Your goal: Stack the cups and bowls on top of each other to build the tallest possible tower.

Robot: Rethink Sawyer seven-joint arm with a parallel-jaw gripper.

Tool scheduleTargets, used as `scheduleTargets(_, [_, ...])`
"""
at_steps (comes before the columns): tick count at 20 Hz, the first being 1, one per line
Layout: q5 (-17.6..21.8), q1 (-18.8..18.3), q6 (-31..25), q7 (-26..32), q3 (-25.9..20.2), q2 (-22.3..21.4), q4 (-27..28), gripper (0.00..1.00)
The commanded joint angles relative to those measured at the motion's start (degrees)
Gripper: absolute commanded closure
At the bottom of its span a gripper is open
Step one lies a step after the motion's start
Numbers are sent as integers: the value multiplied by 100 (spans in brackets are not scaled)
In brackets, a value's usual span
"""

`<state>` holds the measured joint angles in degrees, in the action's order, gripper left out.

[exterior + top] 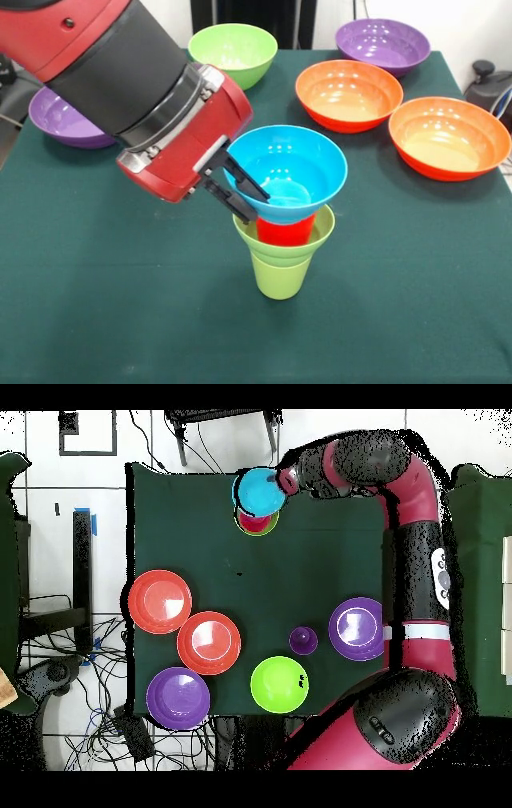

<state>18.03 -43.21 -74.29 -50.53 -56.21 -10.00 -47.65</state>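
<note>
The tower stands near the table's front: a lime-green cup [280, 278], a small lime-green bowl [318, 233] on it, and a red cup [286, 233] in that, with a small blue bowl [300, 168] held above it, not yet resting on it. My gripper [252, 202] reaches in from the left and is shut on the blue bowl's left wall, one black finger [243, 177] inside and the other outside. From overhead, the blue bowl [257, 489] covers most of the stack, with my gripper [279, 484] at its edge. A translucent purple cup [303, 641] stands apart; the arm hides it in the front view.
A medium lime-green bowl [234, 50], a purple bowl [382, 44] and two orange bowls [349, 94] [450, 138] sit at the back and right. Another purple bowl [64, 122] lies at the left, partly behind the arm.
</note>
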Motion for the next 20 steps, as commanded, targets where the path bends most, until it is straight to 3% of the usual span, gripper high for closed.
scheduleTargets(1, [39,122,-435,422,426,180,143,100])
scheduleTargets(13, [-63,-90,-33,97,423,-22,-582,100])
scheduleTargets(20, [-91,-123,50,11,425,-55,-710,100])
